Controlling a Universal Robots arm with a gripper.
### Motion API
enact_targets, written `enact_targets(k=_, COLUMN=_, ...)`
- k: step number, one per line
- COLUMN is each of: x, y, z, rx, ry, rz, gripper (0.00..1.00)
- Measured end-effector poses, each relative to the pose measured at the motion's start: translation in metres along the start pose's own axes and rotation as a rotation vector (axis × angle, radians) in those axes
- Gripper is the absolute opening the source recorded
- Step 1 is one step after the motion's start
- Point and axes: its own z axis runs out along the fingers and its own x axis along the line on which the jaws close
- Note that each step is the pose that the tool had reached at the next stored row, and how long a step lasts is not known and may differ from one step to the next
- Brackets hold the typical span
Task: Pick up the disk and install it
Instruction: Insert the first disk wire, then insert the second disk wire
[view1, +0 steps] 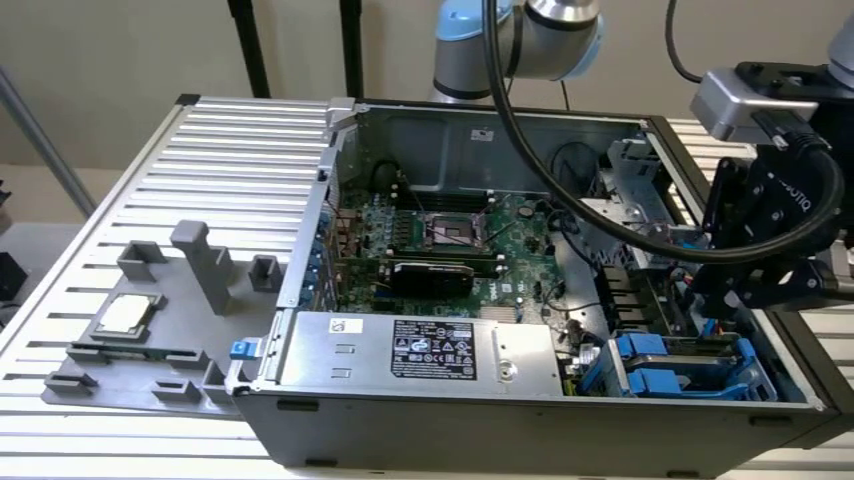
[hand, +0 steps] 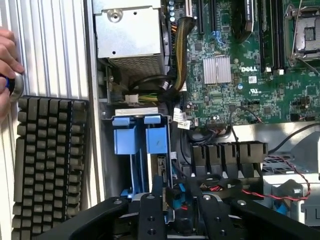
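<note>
gripper (view1: 747, 290) of mine, black two-fingered, hangs inside the open grey computer case (view1: 534, 420) by the blue plastic drive bays (hand: 140, 135); fingers' state i cannot tell. silver-grey disk i can't spot for sure.

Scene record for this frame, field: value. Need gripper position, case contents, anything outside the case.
gripper: above the drive bay, at the exterior view's right end of the case
held item: cannot tell
case: open, on slatted table
inside: motherboard, power supply, two blue caddies side by side
outside: grey fixture with silver chip; keyboard
person: hand near the keyboard
</note>
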Motion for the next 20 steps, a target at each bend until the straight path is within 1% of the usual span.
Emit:
enact_targets(k=4, x=-0.0037, y=-0.0008, z=0.0002, rx=0.0021, ry=0.0232, rz=0.001, gripper=1.0)
enact_targets(k=5, x=-0.0046, y=-0.0009, z=0.0003, rx=0.0026, ry=0.0289, rz=0.001, gripper=0.0)
enact_targets(k=8, x=-0.0068, y=-0.0009, z=0.0008, rx=0.004, ry=0.0438, rz=0.001, gripper=0.0)
enact_targets(k=10, x=-0.0079, y=-0.0009, z=0.0012, rx=0.0047, ry=0.0516, rz=0.002, gripper=0.0)
enact_targets(k=11, x=-0.0083, y=-0.0009, z=0.0013, rx=0.0049, ry=0.054, rz=0.002, gripper=0.0)
enact_targets(k=15, x=-0.0084, y=-0.0005, z=0.0015, rx=0.005, ry=0.0554, rz=0.002, gripper=0.0)
enact_targets(k=17, x=-0.0079, y=0.0019, z=0.0016, rx=0.0055, ry=0.0543, rz=0.002, gripper=0.0)
enact_targets(k=18, x=-0.0072, y=0.0043, z=0.0018, rx=0.0064, ry=0.0517, rz=0.002, gripper=0.0)
enact_targets(k=20, x=-0.0056, y=0.0088, z=0.0021, rx=0.0099, ry=0.0443, rz=0.002, gripper=0.0)
